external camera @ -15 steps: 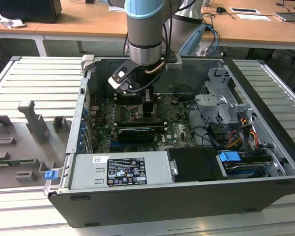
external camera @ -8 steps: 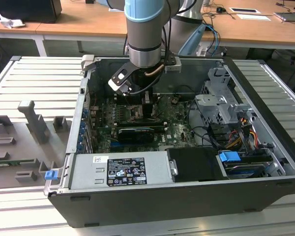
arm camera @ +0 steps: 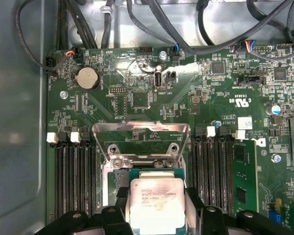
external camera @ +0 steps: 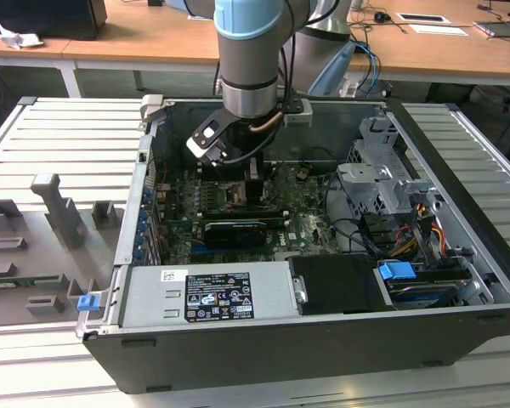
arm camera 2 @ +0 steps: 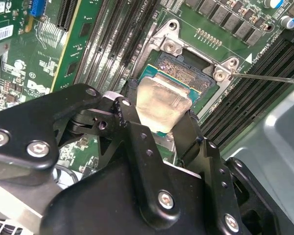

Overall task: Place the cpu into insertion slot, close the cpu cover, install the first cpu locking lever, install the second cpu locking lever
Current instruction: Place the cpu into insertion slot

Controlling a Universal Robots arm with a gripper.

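We see a silvery-beige cpu (arm camera: 157,203) and a black pincer (arm camera 2: 159,122). The circuit board (arm camera: 210,103) is green, the cpu cover (arm camera: 139,127) silvery-grey.

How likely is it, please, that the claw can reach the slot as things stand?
Probably yes. The cover stands swung open, leaving the slot bare. The claw, shut on the cpu, hangs right over the slot, and nothing visible lies between them.
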